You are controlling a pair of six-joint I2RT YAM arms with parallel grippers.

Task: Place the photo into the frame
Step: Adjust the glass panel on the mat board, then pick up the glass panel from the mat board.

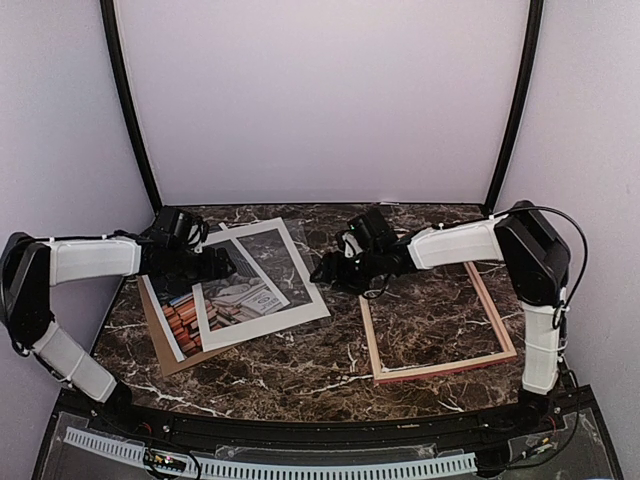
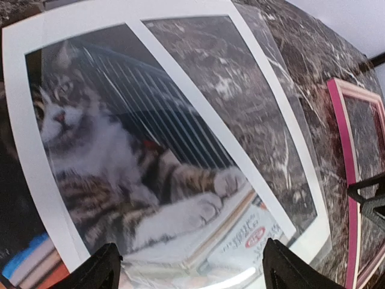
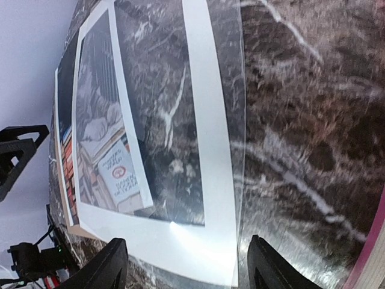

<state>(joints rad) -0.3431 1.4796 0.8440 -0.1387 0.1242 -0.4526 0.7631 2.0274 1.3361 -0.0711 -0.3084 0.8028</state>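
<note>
The photo (image 1: 178,320) lies flat on the left half of the desk (image 1: 300,375), resting on a brown backing board (image 1: 163,352) and partly covered by a white mat (image 1: 272,325) set askew over it. The frame (image 1: 445,368) lies flat on the right half of the desk, apart from the mat, with desk surface showing through its opening. The left jaws hang released over the mat's left edge, gripping nothing; the right jaws, likewise released and holding nothing, hang over the mat's right edge, between mat and frame.
</note>
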